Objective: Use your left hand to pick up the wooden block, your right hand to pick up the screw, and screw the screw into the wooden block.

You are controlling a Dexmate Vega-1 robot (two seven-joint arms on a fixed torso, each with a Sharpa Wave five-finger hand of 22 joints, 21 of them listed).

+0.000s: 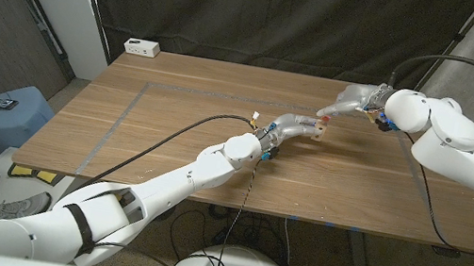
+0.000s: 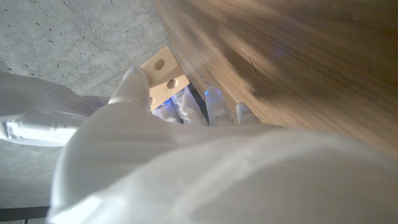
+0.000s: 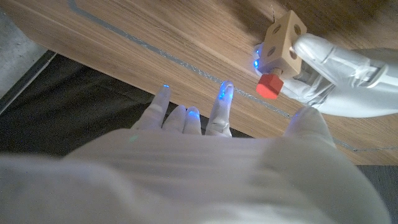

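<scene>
Black curtain hanging behind a wooden table point(image 1: 170, 132), concrete floor showing around it.

Nearest, reaching in from the bottom left corner of the head view: left arm point(image 1: 162, 183), with a black cable trailing alongside. Lying further out, near the table's middle right: left hand point(image 1: 287, 130), gripping the block point(image 1: 318, 132) at its fingertips and holding it well above the tabletop. Showing in the left wrist view: block point(image 2: 163, 76), pale wood with round holes in its faces, pressed between the thumb and the other fingers point(image 2: 214, 106). Showing in the right wrist view: same block point(image 3: 283, 40) with a red screw point(image 3: 269, 86) sticking out of one face, red head clear of the left hand's fingers.

Just beyond the block, coming in from the right: right hand point(image 1: 353, 102), fingers pointing toward the block, tips close to it. In the right wrist view, fingers point(image 3: 219, 109) spreading apart over the table with nothing between them, thumb standing near the screw but not touching it; hand holding nothing.

Farther back, sitting at the table's far left corner: small white box point(image 1: 142, 46). Standing on the floor at left: blue container point(image 1: 6, 116).
</scene>
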